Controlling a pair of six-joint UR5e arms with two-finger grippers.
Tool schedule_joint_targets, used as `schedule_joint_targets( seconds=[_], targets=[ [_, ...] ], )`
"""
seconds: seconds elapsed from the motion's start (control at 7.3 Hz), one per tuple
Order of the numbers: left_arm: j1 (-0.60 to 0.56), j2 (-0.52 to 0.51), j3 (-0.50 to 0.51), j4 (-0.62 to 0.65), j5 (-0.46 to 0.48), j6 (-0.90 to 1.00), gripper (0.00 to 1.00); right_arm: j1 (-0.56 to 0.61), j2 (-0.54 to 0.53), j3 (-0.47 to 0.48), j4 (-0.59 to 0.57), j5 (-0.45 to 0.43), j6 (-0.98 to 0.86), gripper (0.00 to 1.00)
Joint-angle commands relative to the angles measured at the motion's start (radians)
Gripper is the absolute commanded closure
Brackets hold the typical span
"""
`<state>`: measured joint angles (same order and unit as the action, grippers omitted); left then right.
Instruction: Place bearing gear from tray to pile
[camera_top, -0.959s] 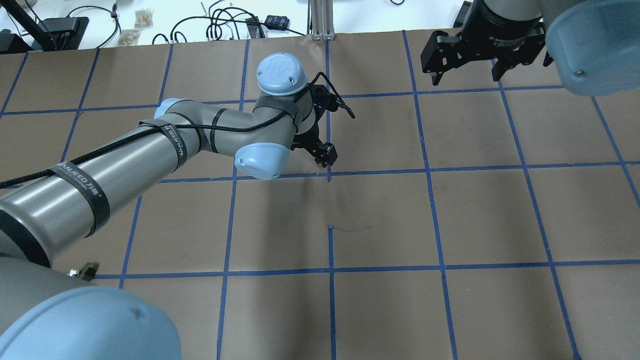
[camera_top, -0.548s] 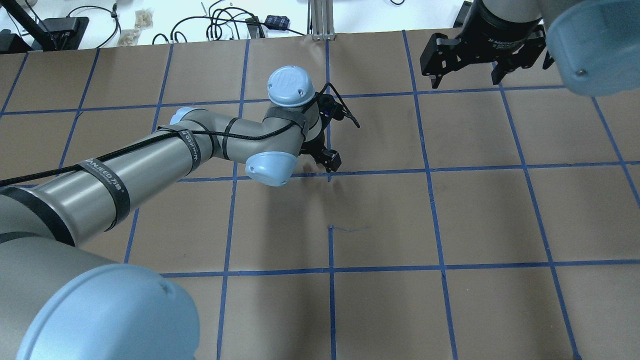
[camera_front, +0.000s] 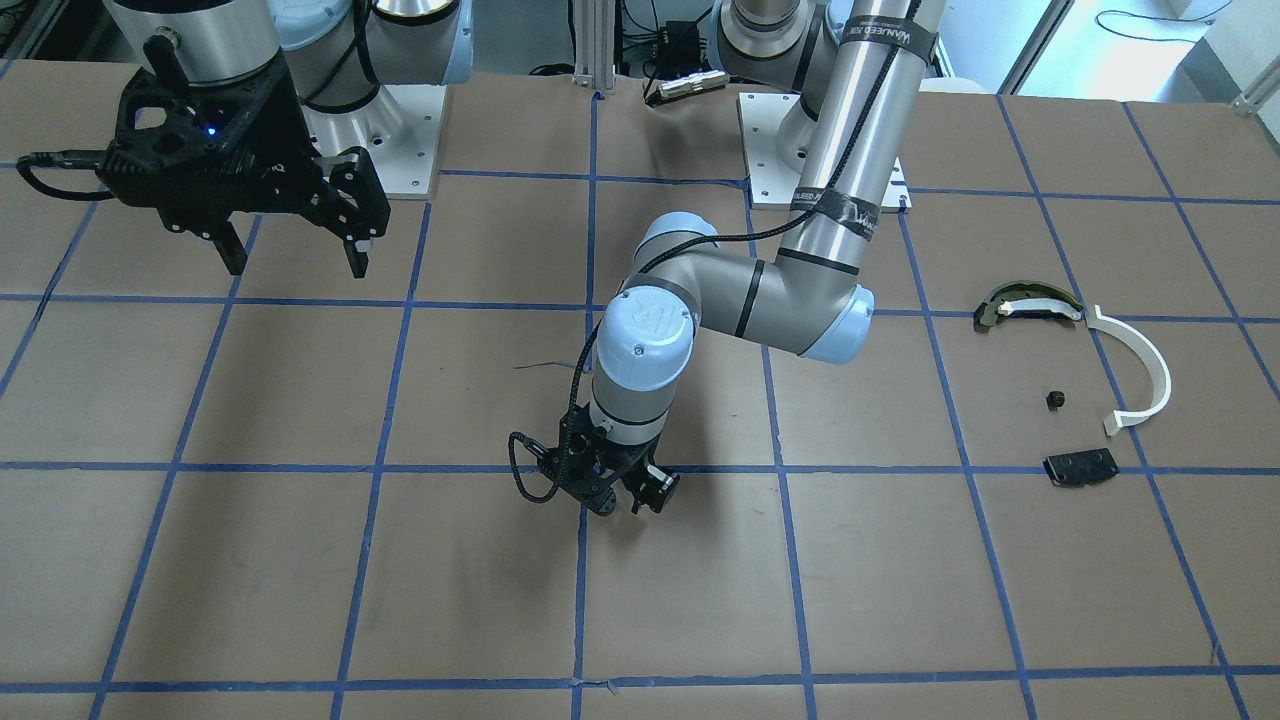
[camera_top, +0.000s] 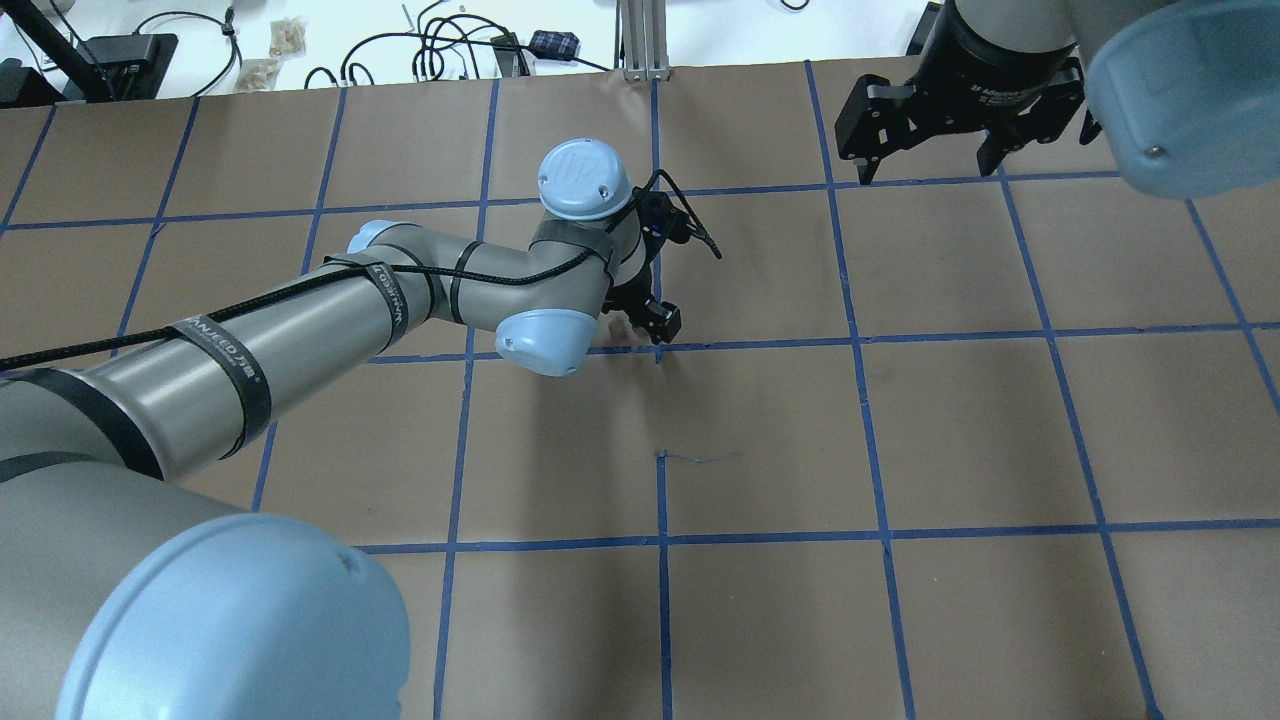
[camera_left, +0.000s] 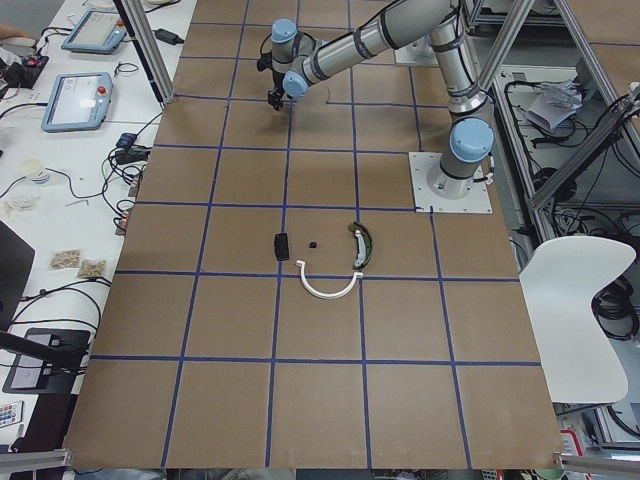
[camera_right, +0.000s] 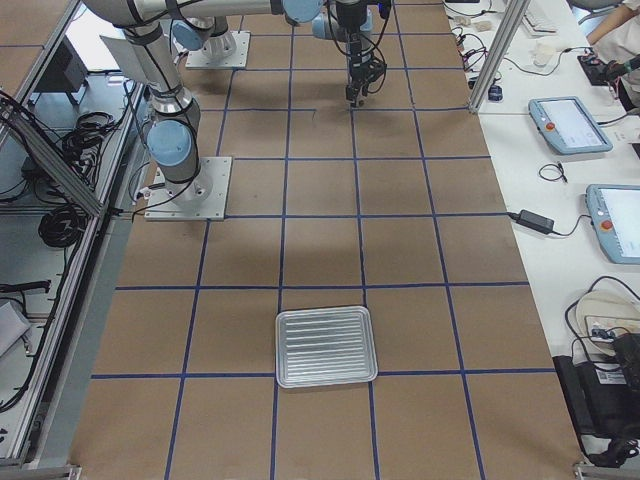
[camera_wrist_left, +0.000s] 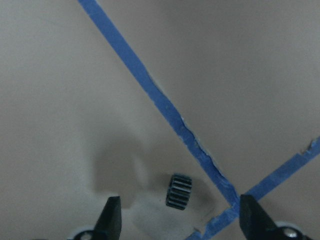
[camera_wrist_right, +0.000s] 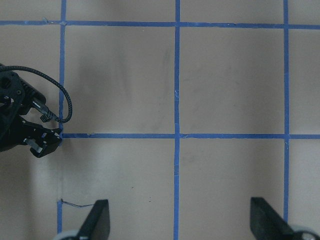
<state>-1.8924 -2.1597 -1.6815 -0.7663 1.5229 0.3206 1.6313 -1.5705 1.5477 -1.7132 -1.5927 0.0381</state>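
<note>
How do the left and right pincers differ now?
The left pincer is low at the table, fingers either side of the black gear; the right pincer hangs well above it. The left pincer is at a tape crossing; the right pincer is off to the robot's right. Both are open, gripping nothing.

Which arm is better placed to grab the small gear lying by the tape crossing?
Left. The left gripper hangs open over the gear, fingers either side; the right gripper is open but far off.
</note>
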Motion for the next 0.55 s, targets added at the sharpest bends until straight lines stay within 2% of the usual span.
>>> schedule_joint_targets(
  seconds=[0.0, 0.14, 0.27, 0.41],
  targets=[
    [-0.001, -0.008, -0.003, 0.013, -0.003, 0.015, 0.26, 0.001, 0.001, -0.001, -0.002, 0.043, 0.000, 0.00],
    [-0.002, -0.009, -0.003, 0.013, -0.004, 0.017, 0.52, 0.001, 0.001, -0.003, 0.001, 0.034, -0.001, 0.00],
    [-0.004, -0.008, -0.003, 0.012, -0.004, 0.017, 0.94, 0.001, 0.001, -0.005, 0.004, 0.030, -0.001, 0.00],
    [-0.005, -0.008, -0.003, 0.013, -0.003, 0.020, 1.00, 0.001, 0.001, -0.006, 0.007, 0.027, -0.003, 0.00]
  ],
)
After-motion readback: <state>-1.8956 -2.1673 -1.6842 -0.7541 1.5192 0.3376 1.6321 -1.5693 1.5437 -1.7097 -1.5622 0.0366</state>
